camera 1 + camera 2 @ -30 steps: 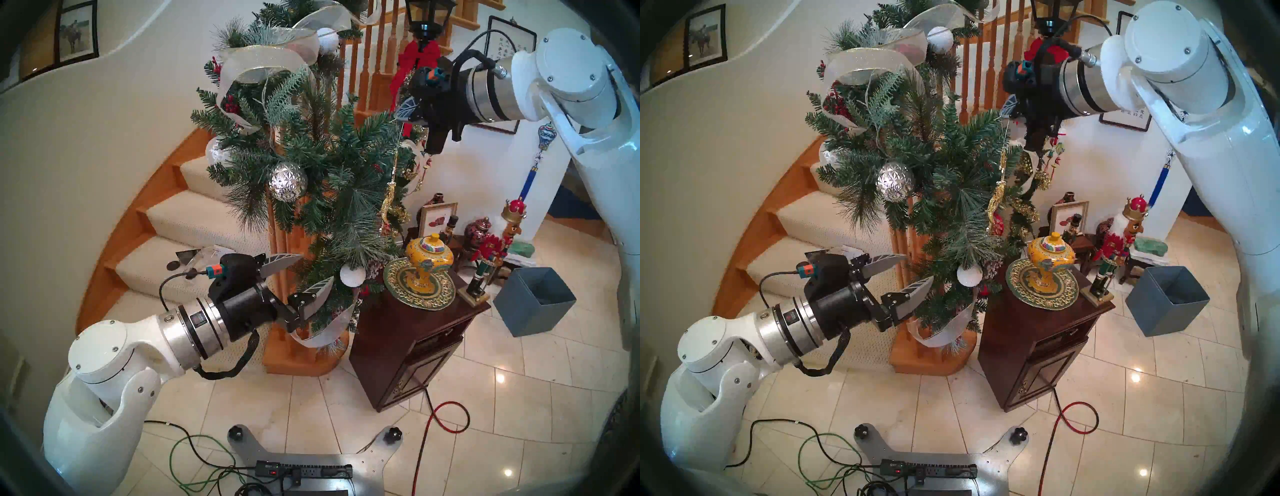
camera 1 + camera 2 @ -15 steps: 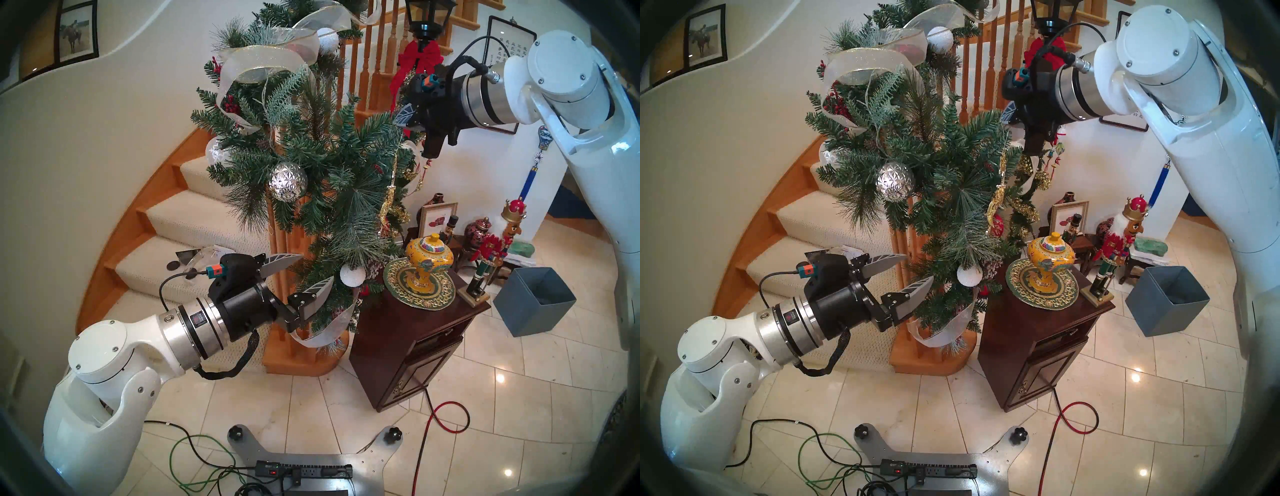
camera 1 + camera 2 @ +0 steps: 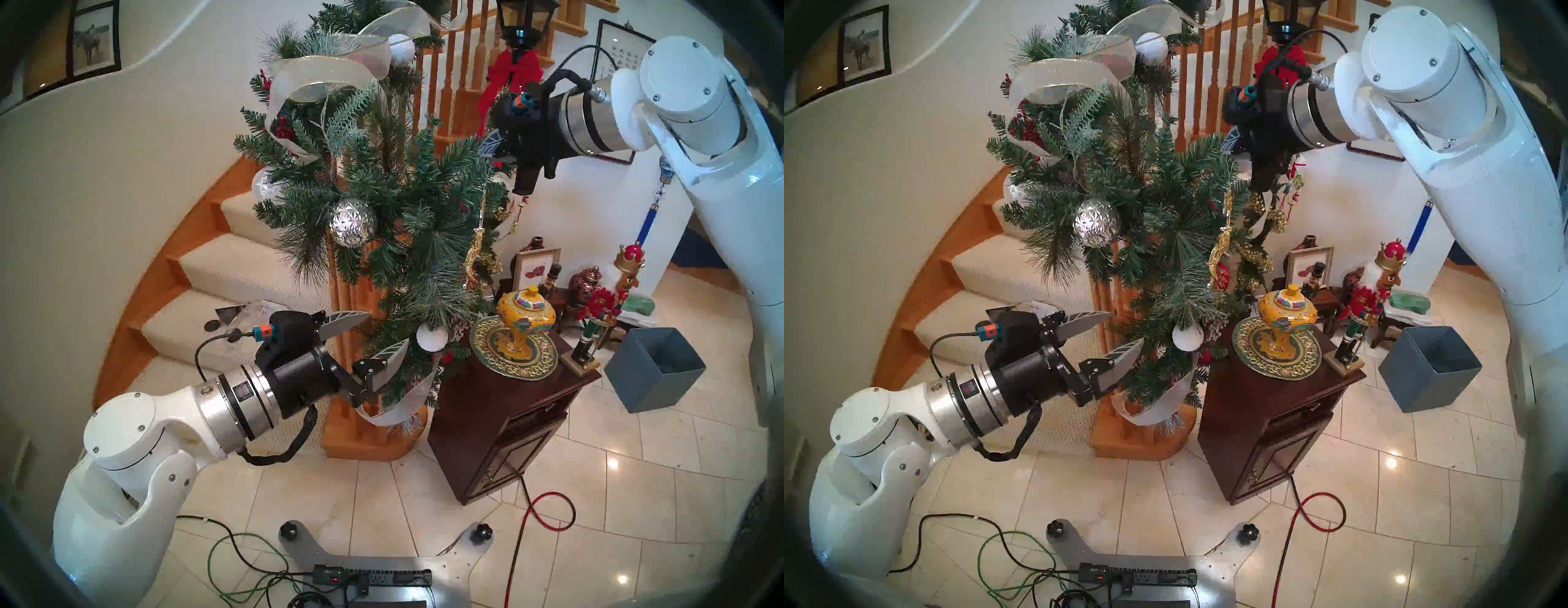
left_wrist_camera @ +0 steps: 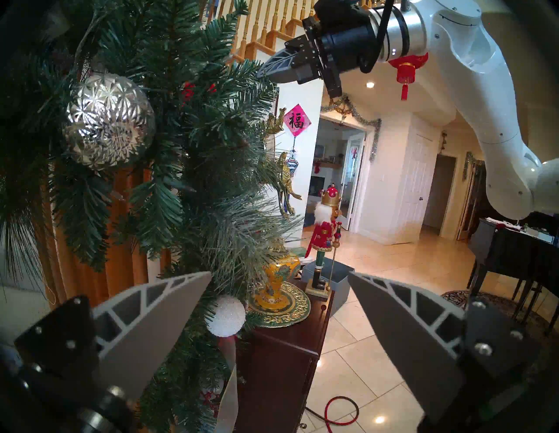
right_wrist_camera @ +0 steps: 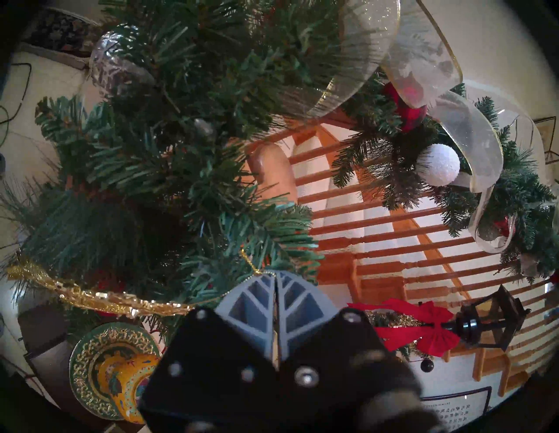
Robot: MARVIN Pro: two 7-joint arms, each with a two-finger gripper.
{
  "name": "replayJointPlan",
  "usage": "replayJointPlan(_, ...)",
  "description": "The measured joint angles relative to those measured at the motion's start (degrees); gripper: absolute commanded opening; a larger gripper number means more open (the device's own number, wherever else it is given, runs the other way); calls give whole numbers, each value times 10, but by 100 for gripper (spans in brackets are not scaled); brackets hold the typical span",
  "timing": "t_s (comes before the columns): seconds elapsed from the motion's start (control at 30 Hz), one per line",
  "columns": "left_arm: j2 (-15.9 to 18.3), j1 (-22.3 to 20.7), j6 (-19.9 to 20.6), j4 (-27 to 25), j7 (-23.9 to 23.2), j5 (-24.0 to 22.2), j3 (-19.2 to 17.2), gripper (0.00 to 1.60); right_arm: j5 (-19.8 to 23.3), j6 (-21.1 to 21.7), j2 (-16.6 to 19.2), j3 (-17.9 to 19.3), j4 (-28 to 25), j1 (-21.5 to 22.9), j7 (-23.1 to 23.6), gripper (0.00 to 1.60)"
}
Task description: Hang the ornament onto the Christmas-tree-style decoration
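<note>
Beside the upper right flank of the garland [image 3: 382, 191]: right end effector [image 5: 276, 279] pressed together on the gold thread, reindeer ornament [image 3: 474, 250] dangling against the needles, not yet hooked on a branch; left end effector [image 3: 368, 335] spread, empty, low by the greenery.

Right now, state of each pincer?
Left pincer: open, holding nothing.
Right pincer: shut on the gold reindeer ornament's thread.
</note>
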Motion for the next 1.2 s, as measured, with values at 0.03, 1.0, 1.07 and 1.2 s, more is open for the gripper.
replayJointPlan(0.03,0,0,0,0,0,0,0,160,0,0,0,0,0,0,2,0)
replayJointPlan(1.0,0,0,0,0,0,0,0,160,5,11,-7,-4,-19,0,5,0)
replayJointPlan(1.07,0,0,0,0,0,0,0,160,5,12,-8,-5,-19,0,5,0)
replayJointPlan(1.2,0,0,0,0,0,0,0,160,5,15,-9,-10,-20,1,3,0)
